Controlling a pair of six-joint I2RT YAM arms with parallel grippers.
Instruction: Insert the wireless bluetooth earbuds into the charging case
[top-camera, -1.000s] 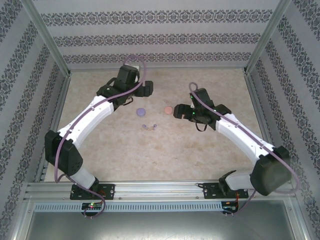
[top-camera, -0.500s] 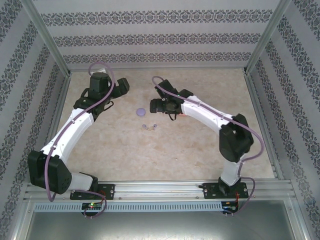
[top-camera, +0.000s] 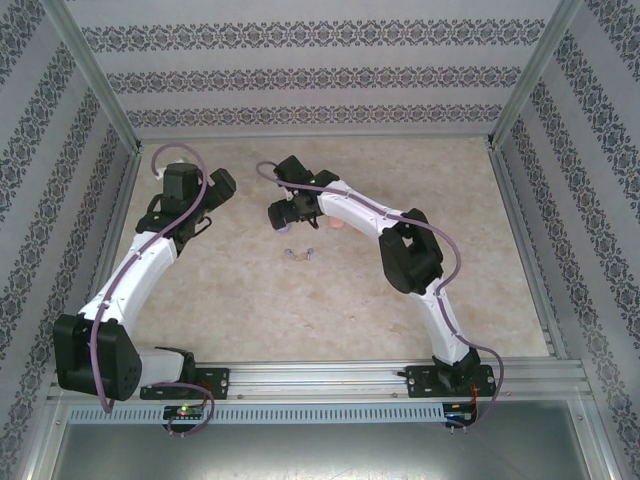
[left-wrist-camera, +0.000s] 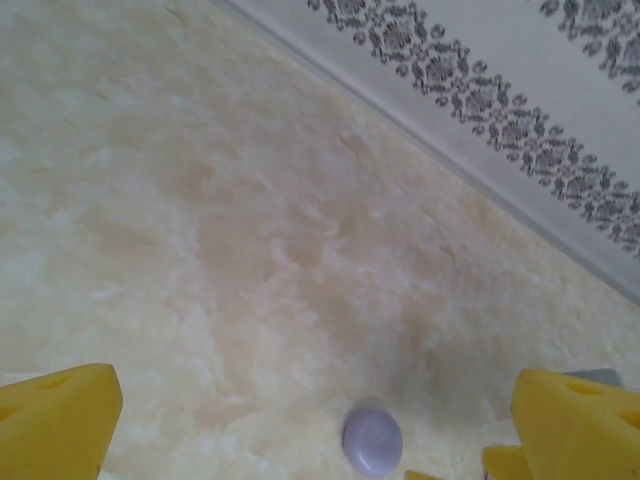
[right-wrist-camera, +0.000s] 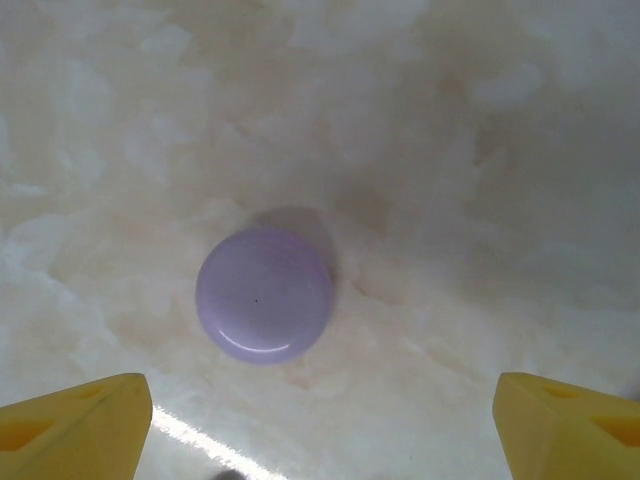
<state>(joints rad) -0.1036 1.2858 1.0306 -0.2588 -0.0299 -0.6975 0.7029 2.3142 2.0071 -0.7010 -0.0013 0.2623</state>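
Note:
A round, closed purple charging case (right-wrist-camera: 264, 294) lies flat on the marbled table. My right gripper (right-wrist-camera: 320, 425) hangs open just above it, the yellow fingertips (right-wrist-camera: 75, 425) wide apart, and the case sits ahead of them, left of centre. From above, the right gripper (top-camera: 278, 212) covers the case. Two tiny earbuds (top-camera: 299, 254) lie close together on the table just in front of that spot. My left gripper (top-camera: 218, 192) is open to the left of the case, and the same purple case (left-wrist-camera: 372, 440) shows low between its fingers (left-wrist-camera: 55, 420).
A coral-red round case (top-camera: 337, 225) peeks out from under the right forearm. The patterned back wall (left-wrist-camera: 480, 110) stands beyond the left gripper. Metal frame posts and patterned side walls close in the table on both sides.
The right arm has swung left, from beside the coral case to over the purple case. The left arm has drawn back to the left. Both grippers stayed open.

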